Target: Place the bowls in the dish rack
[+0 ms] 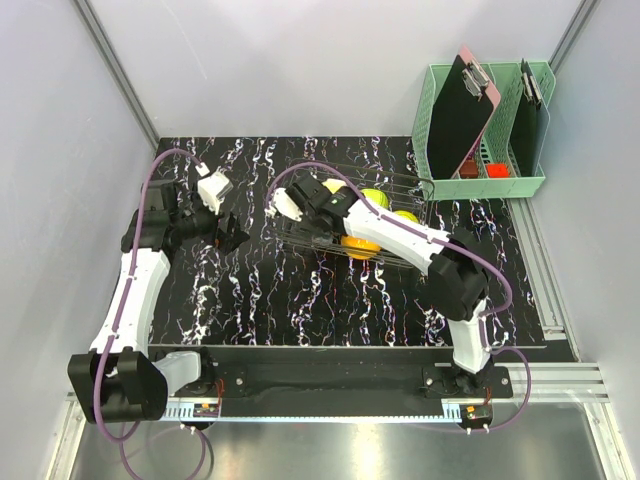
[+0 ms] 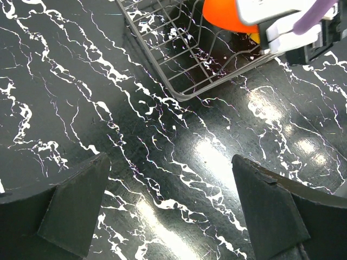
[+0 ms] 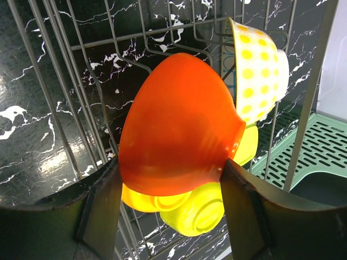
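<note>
My right gripper (image 3: 171, 162) is shut on the red-orange bowl (image 3: 179, 124), its fingers gripping across the bowl's body from outside, and holds it tilted over the wire dish rack (image 3: 54, 81). Under it in the rack lie an orange bowl (image 3: 143, 201) and a yellow-green bowl (image 3: 198, 216). A cream-white bowl with yellow dots (image 3: 260, 70) stands on edge behind. In the top view the right gripper (image 1: 320, 200) is over the rack's (image 1: 400, 180) left part. My left gripper (image 2: 169, 162) hangs open over bare table, left of the rack (image 2: 162, 59), with the red-orange bowl (image 2: 219, 13) at that view's top edge.
A mint-green plastic basket (image 1: 485, 185) with two clipboards stands at the back right, just behind the rack. The black marbled tabletop (image 1: 260, 290) spreads in front of the rack and between the arms. Grey walls close in the left, back and right sides.
</note>
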